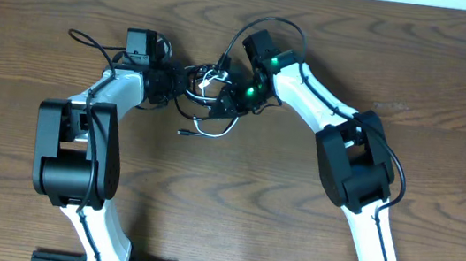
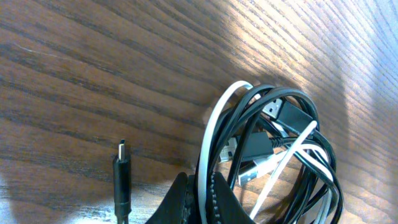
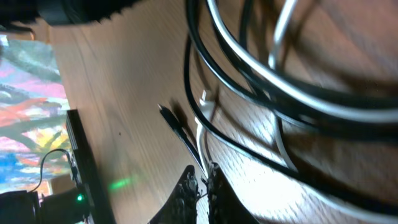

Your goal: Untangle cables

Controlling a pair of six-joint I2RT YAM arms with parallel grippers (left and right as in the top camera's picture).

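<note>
Overhead, the cables sit as one small tangle nearer the far edge of the worktop (image 1: 312, 212) than the near one, about midway between its left and right edges. The left gripper (image 1: 170, 85) meets the tangle from the left and the right gripper (image 1: 223, 103) from the right. From this height neither pair of jaws can be read. A loop of the white cable (image 1: 212, 130) lies on the wood on the near side of the right gripper. A black plug (image 1: 184, 131) lies just left of that loop.

At the left wrist, the jaws are pressed together at the bottom edge of the picture. The white cable (image 2: 208, 134) runs straight down into the gap between the fingers (image 2: 221, 202). Strands of the black cable (image 2: 292, 99) run alongside it; whether they are caught too cannot be told. Only this view shows the bundle's plugs, two black and one white, nested inside the coils. The black plug (image 2: 121, 158) lies flat on the wood, apart to the left.

At the right wrist, the jaws are likewise closed, pinching the white cable (image 3: 200, 134) where it enters between the fingertips (image 3: 214, 180). A thin black lead (image 3: 177, 127) meets the same spot, and it cannot be told whether it is gripped. Thick blurred loops of black cable (image 3: 249, 68) cross above.
</note>
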